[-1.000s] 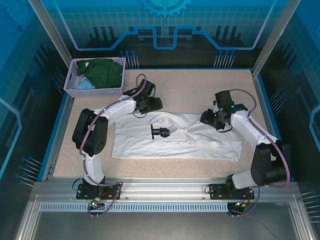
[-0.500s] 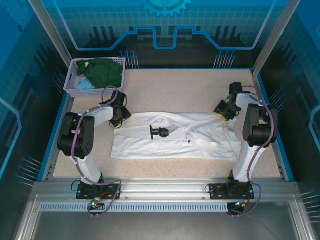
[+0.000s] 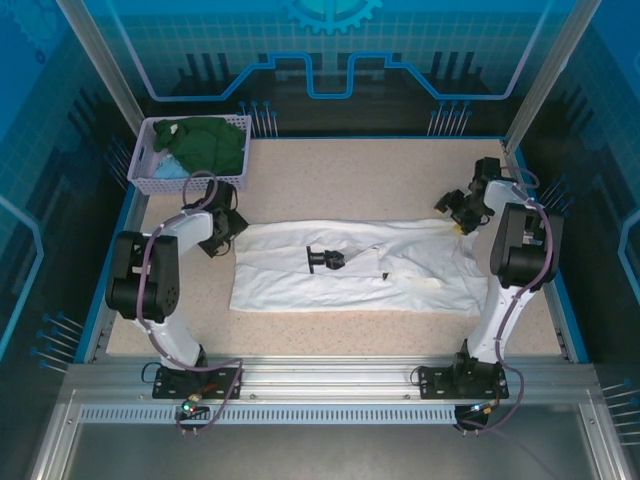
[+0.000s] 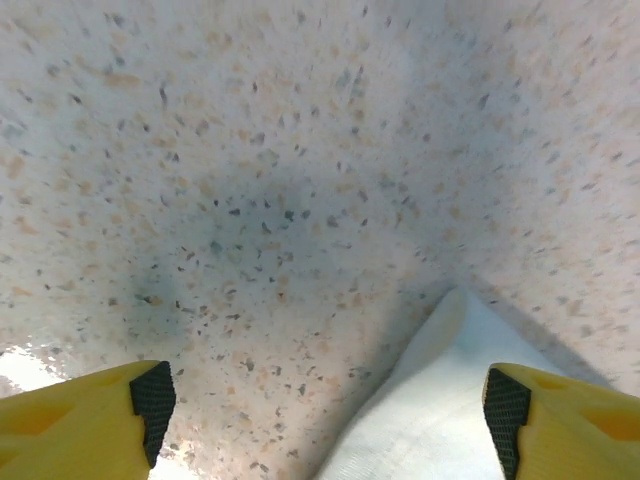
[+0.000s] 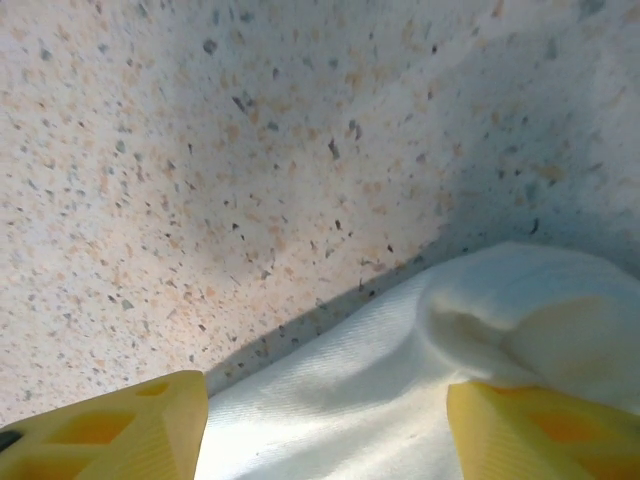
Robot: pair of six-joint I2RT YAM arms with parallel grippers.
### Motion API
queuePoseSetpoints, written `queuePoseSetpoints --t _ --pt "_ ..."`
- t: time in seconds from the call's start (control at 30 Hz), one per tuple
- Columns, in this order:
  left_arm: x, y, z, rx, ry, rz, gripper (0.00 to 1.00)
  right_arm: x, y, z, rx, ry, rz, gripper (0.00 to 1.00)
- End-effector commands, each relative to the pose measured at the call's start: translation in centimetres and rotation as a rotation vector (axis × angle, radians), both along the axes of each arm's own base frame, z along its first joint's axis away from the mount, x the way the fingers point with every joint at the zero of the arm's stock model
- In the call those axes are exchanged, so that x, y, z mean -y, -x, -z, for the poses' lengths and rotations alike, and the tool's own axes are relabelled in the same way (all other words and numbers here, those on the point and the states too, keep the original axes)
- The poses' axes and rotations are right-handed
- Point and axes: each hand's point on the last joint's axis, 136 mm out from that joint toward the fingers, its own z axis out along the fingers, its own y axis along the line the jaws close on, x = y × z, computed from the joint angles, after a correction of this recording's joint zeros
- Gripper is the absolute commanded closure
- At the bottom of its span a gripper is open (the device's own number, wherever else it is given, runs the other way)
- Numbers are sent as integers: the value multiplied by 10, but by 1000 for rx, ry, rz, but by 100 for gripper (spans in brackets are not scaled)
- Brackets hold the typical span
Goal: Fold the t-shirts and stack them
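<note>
Top external: speckled table (image 3: 350,170), fenced by blue rim and clear walls. Basket (image 3: 150,180) stood in far-left corner, holding green shirt (image 3: 212,145) heaped on top and blue shirt (image 3: 172,168) at its near-left side. Basket sat just beyond left arm's wrist, apart from it. Nothing lay between the arms except white shirt (image 3: 350,280), spread flat mid-table as a wide band, long axis left to right. Print (image 3: 325,261) faced up left of centre. Right half showed creases and a loose fold; left half smoother.

Left arm: elbow folded out near left rim, forearm angled up and inward. Left claw (image 3: 222,228) sat low at shirt's far-left corner.

Right arm: stood tall along right rim, upper links nearly stacked, wrist turned inward. Right claw (image 3: 458,208) sat at shirt's far-right corner, close to rim.

Left wrist: yellow fingers (image 4: 100,420) stood wide apart, jaws open, clamping nothing. A pointed white corner of cloth lay on table between them, nearer the right-hand finger. Claw's shadow fell on bare table ahead.

Right wrist: yellow fingers (image 5: 120,430) also spread, jaws open. White cloth edge lay between them, with a bunched lump by the right-hand finger. Could not tell if cloth touched either pad. Bare table beyond.
</note>
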Motion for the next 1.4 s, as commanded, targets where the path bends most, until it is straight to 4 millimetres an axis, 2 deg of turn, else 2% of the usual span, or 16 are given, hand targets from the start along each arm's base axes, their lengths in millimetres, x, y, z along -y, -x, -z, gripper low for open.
queuePoseSetpoints --t 0.0,0.1,0.2,0.27,0.37,0.47,0.57,0.67,0.77,0.83,1.0,1.07,1.13,1.27,1.37 --pt "7 -20 -54 116 0 54 15 6 -15 -48 148 -22 11 33" --pt "28 -24 -76 165 -14 128 14 -4 -12 -67 218 -68 -5 33" --pt "60 -27 -75 185 14 222 20 5 0 -69 196 -7 33 36" --pt "79 -27 -66 178 6 280 26 20 9 -57 124 56 71 46" --pt "95 -25 -45 144 37 317 38 27 14 -37 38 82 71 66" --pt "93 -21 -20 100 34 302 40 34 16 -21 -11 119 75 78" --pt "86 -17 7 26 28 279 38 39 17 0 -80 137 69 78" --pt "67 -10 28 -33 27 199 38 50 18 16 -154 163 83 78" --pt "39 0 40 -66 50 88 36 68 24 24 -187 187 143 76" --pt "28 3 41 -61 60 51 42 76 26 27 -171 157 189 71" --pt "25 -1 29 -40 53 42 38 81 20 21 -118 94 257 65" --pt "26 -4 19 -12 57 41 37 82 17 14 -106 95 271 64" --pt "30 -8 5 24 69 53 33 81 13 2 -45 93 280 57" --pt "42 -17 -28 102 78 95 26 73 13 -32 88 98 287 51" --pt "53 -20 -52 155 77 130 24 53 17 -53 139 81 237 52"
